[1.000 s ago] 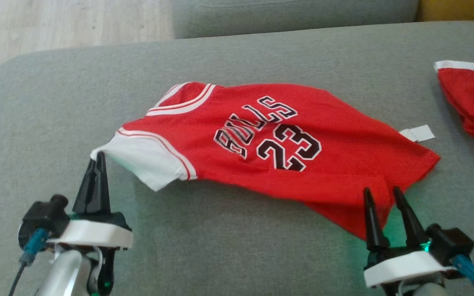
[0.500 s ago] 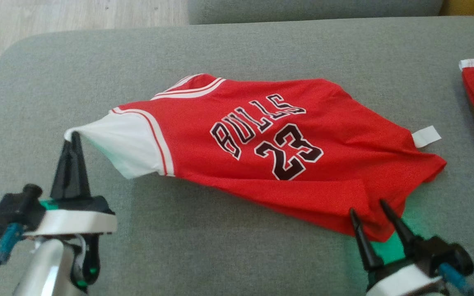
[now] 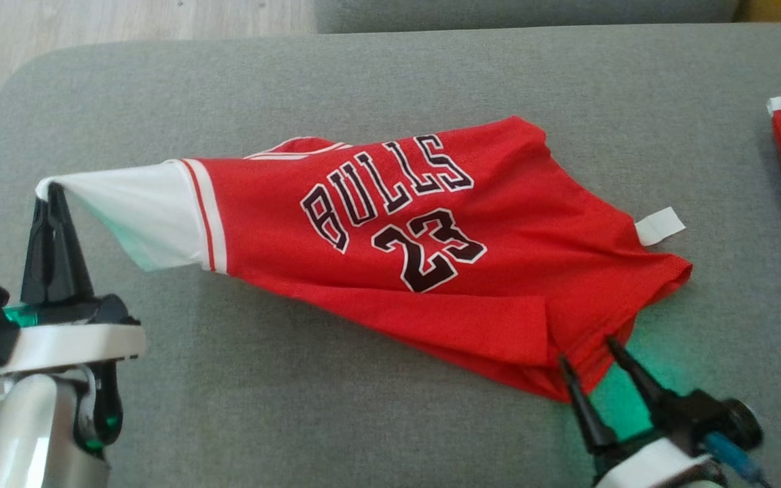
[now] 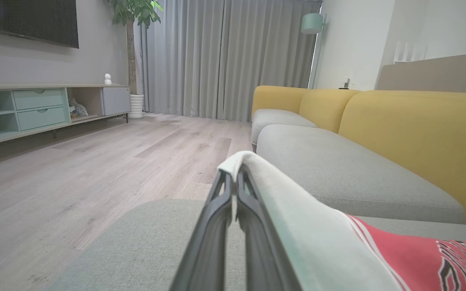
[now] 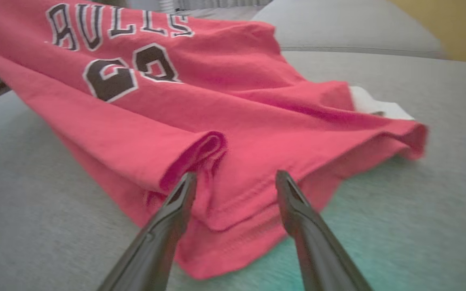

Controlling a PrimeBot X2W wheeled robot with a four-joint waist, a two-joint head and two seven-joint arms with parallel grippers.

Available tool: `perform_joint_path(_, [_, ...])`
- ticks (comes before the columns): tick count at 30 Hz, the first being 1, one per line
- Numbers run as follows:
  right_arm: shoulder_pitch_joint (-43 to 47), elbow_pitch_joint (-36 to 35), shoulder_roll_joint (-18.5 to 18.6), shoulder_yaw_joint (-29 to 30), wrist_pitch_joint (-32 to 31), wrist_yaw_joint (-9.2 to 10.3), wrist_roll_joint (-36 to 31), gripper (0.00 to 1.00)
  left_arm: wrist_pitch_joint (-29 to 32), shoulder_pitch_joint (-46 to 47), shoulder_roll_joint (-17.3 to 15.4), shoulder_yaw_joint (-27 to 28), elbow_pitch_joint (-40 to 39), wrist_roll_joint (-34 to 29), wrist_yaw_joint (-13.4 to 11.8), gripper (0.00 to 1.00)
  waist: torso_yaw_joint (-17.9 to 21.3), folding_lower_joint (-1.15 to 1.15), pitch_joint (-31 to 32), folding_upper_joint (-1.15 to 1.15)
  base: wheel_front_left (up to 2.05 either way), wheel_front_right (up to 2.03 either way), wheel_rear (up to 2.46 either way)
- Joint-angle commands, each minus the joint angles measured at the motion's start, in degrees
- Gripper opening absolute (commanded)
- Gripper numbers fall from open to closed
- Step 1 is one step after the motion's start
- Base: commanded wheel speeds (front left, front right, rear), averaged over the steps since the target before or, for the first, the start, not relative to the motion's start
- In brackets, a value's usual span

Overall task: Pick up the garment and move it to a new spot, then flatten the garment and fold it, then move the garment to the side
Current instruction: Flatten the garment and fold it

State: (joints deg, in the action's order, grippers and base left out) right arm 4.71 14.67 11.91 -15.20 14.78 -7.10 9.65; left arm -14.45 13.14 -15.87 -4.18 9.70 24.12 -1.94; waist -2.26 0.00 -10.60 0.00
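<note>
The garment (image 3: 424, 251), a red jersey, lies across the middle of the grey sofa seat (image 3: 363, 74), and in the last second it has been drawn out toward nine o'clock. The left gripper (image 3: 51, 192), pinched tight on the tip of the white sleeve (image 3: 146, 210), has pulled away to that side, so the sleeve now stands taut off the cushion and the lettering (image 3: 387, 183) has swung round. Meanwhile the right gripper (image 3: 586, 350), down at five o'clock, has crept in with its fingers spread wide and now sits astride the bunched hem corner (image 5: 233, 210), not gripping it. I'd say the flattening is under way, but the right side must close on that hem before the cloth can be stretched flat.
</note>
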Motion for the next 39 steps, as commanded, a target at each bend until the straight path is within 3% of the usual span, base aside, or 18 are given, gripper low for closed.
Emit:
perform_joint_path(1, [-2.6,-0.7,2.3,-3.8,0.2,-0.39,0.5,1.00,-0.5,3.2,-1.7,2.3,-1.4,-0.7,0.5,0.00,-0.4,0.00,-0.1,0.00,0.00,0.00,0.00])
perform_joint_path(9, [-3.7,-0.6,5.7,-12.5,0.2,-0.39,4.9,1.00,-0.5,4.4,-0.4,1.9,0.1,-1.4,1.9,0.00,-1.5,0.00,0.1,0.00,0.00,0.00,0.00])
perform_joint_path(17, [-4.5,-2.0,8.0,-16.8,0.2,-0.39,7.7,1.00,-0.5,4.7,0.3,1.9,1.1,-1.9,2.7,0.00,-2.0,0.00,0.3,0.00,0.00,0.00,0.00])
perform_joint_path(39, [-7.1,0.5,8.0,-19.8,0.2,-0.39,3.4,1.00,-0.5,5.8,1.8,1.4,2.7,-3.3,4.7,0.00,-3.0,0.00,0.5,0.00,0.00,0.00,0.00])
